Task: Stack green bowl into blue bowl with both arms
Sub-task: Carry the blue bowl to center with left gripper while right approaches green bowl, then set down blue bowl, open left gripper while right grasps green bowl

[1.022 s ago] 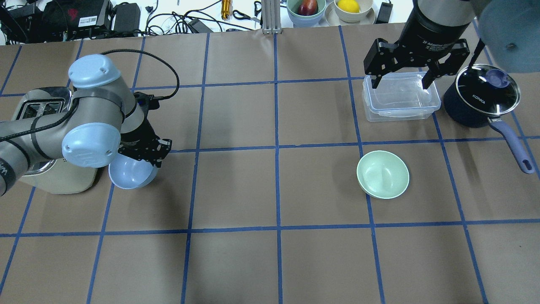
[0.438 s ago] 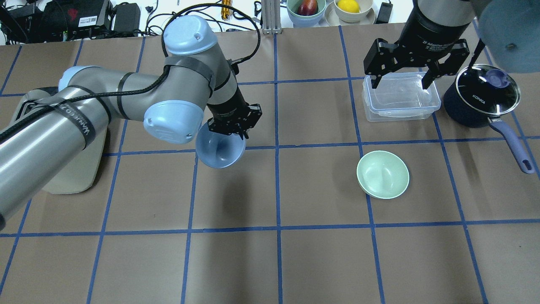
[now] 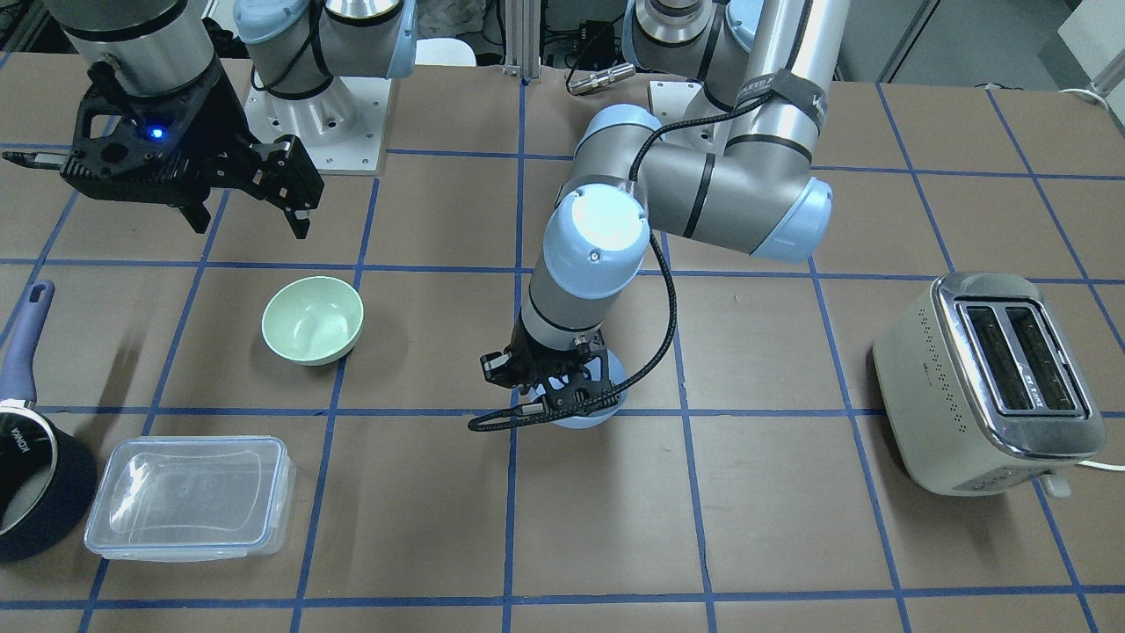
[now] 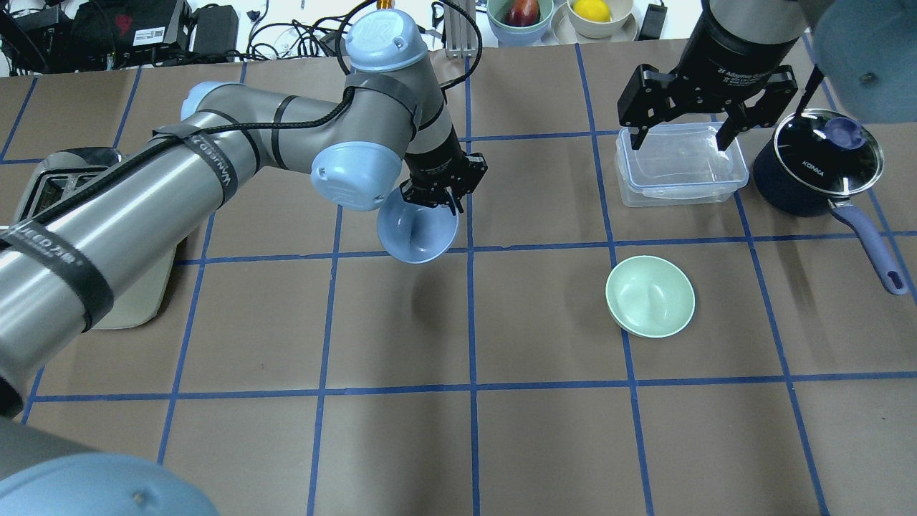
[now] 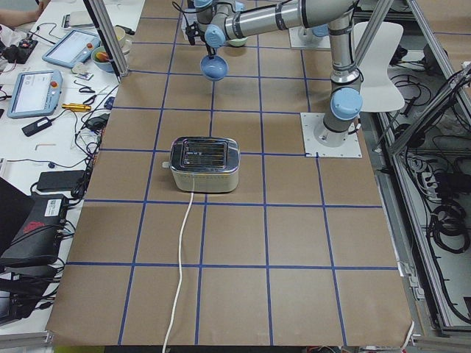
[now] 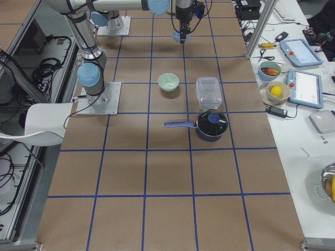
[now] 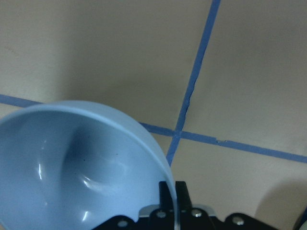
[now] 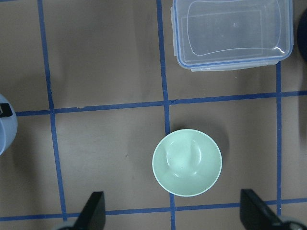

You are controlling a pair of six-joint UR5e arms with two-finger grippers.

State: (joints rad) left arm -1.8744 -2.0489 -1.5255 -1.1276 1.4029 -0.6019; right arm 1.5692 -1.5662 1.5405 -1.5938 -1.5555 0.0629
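Note:
The green bowl [image 4: 650, 296] sits upright on the table right of centre in the top view, and is also seen in the front view [image 3: 313, 319] and the right wrist view [image 8: 187, 163]. My left gripper [image 4: 438, 201] is shut on the rim of the blue bowl [image 4: 418, 233] and holds it above the table near the centre. The wrist view shows the blue bowl's inside [image 7: 72, 167] with its rim pinched between the fingers. My right gripper [image 4: 683, 132] is open and empty, high over the table, well above the green bowl.
A clear lidded container [image 4: 680, 165] and a dark pot with glass lid [image 4: 820, 161] stand at the back right. A cream toaster [image 3: 989, 382] stands at the left side. Bowls with fruit [image 4: 519, 16] and cables lie beyond the table's back edge.
My left arm has carried the blue bowl from beside the toaster up and to the right, towards the table's centre. The right arm and green bowl have not moved.

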